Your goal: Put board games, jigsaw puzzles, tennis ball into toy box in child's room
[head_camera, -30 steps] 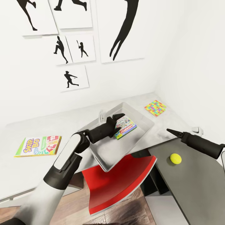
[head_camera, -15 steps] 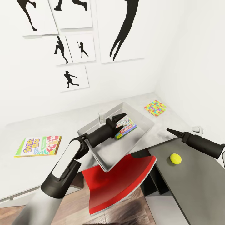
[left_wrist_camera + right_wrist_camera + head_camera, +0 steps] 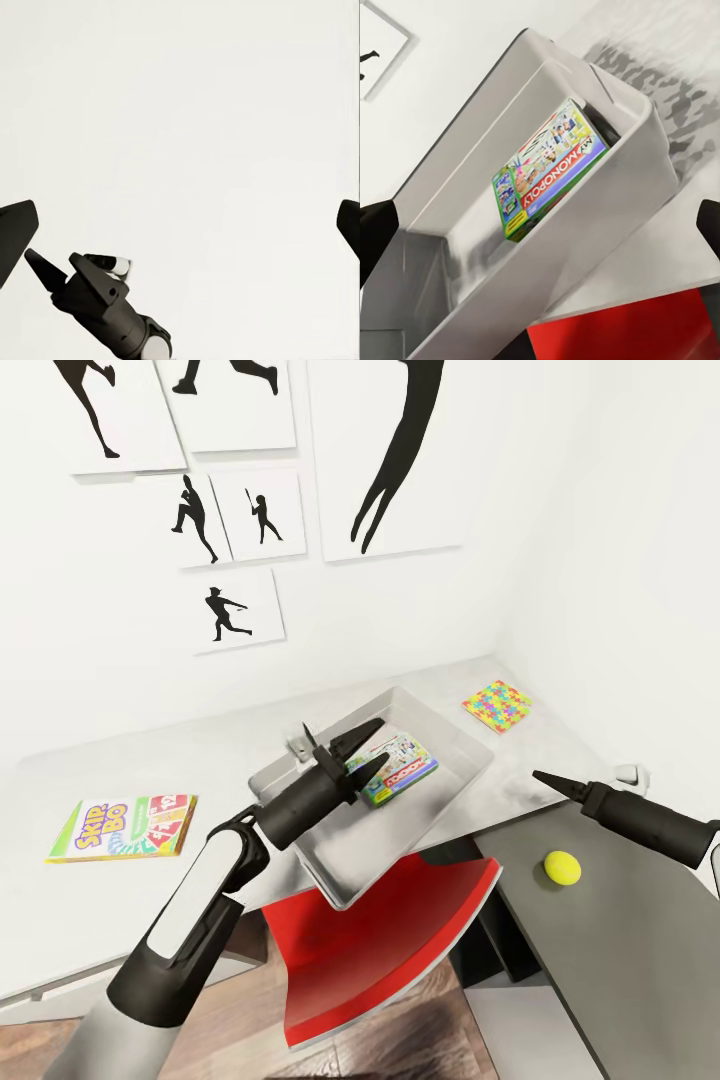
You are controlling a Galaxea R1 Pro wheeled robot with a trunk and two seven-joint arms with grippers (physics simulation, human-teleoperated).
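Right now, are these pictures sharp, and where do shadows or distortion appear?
Head view: sharp, straight edges bend as through a wide lens, soft shadow under the tennis ball. Right wrist view: crisp print on the Monopoly box, mottled shadow beside the toy box.

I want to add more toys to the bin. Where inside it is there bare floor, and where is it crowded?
Inside the bin, the floor on the near side of the Monopoly box, toward the red chair, is bare. The far end is crowded: the box lies there and the left gripper hovers, open, above it.
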